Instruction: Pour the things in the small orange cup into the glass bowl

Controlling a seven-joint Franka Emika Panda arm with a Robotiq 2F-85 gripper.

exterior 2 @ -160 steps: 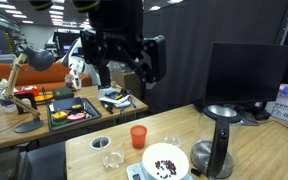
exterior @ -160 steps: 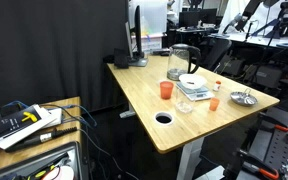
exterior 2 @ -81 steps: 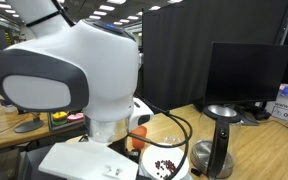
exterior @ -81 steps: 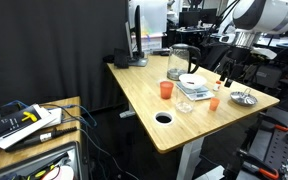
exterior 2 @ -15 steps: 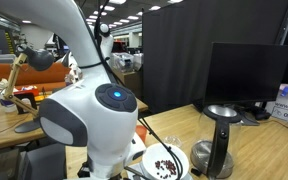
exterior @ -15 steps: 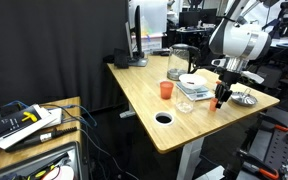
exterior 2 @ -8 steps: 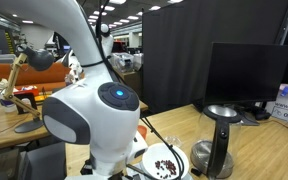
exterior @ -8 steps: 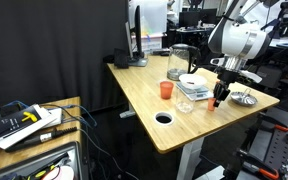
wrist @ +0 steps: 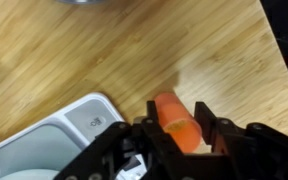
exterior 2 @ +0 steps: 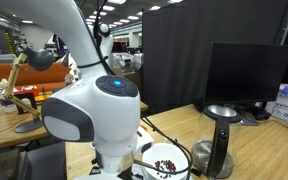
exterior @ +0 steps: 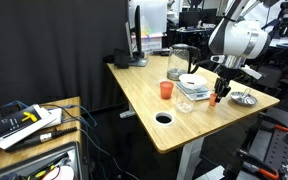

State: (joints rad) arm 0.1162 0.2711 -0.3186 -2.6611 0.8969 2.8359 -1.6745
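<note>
The small orange cup [exterior: 214, 99] hangs just above the wooden table [exterior: 144, 95], near its edge, and my gripper [exterior: 216, 93] is shut on it. In the wrist view the small orange cup [wrist: 176, 122] sits between the two black fingers [wrist: 208, 122], with my gripper [wrist: 177, 110] clamped on its sides. The glass bowl [exterior: 184, 105] stands on the table a short way from the cup, beside the scale. In an exterior view my arm [exterior 2: 89, 110] fills the front and hides the cup and the glass bowl.
A bigger orange cup [exterior: 165, 90], a scale [exterior: 194, 90] with a white bowl, a clear pitcher [exterior: 180, 60] and a metal bowl [exterior: 243, 98] share the table. There is a round hole [exterior: 163, 117] in the tabletop. A white bowl [exterior 2: 165, 160] holding dark bits sits beside the clear pitcher.
The jaws have shut on the small orange cup, and the cup has risen slightly off the table.
</note>
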